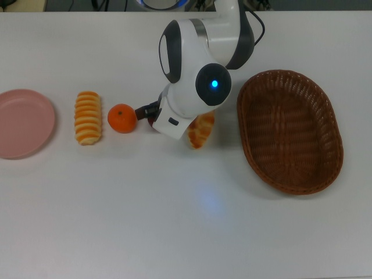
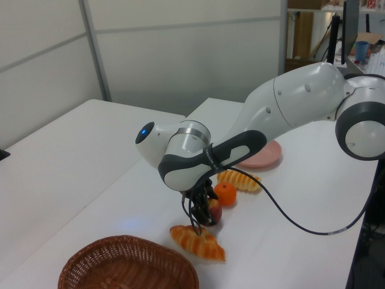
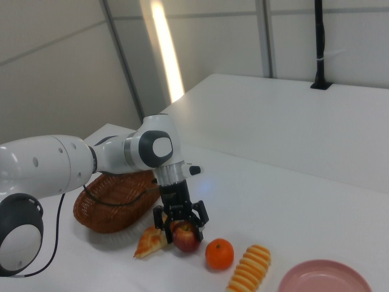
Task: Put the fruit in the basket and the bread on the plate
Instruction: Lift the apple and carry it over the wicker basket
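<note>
Across mid-frame in the top view I saw plate (image 1: pixel 23 123) far left, then loaf (image 1: pixel 88 117), orange (image 1: pixel 122 118), apple (image 3: pixel 185 236), croissant (image 1: pixel 199 132), and basket (image 1: pixel 289 131) at right.

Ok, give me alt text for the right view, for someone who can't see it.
A white robot arm reaches down over a white table, its black gripper straddling a dark red apple. To the right view's right sit an orange, a ribbed loaf and a pink plate; a croissant-like pastry and a brown wicker basket lie to the left.
</note>
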Controlling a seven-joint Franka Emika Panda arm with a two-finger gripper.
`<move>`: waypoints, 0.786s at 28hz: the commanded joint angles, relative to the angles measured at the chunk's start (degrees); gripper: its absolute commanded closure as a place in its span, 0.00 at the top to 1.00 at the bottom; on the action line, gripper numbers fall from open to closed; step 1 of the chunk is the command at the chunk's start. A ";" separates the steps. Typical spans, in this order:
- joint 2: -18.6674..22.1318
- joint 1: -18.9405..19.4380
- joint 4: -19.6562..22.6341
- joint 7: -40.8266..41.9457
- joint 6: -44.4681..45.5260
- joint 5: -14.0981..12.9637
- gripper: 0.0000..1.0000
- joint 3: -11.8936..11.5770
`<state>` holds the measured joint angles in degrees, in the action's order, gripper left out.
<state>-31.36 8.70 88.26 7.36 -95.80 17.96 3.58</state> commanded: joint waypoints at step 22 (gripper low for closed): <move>9.13 7.46 -3.71 -9.02 -3.42 -6.89 0.00 6.26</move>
<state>-24.52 11.46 83.49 5.32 -98.91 11.01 7.70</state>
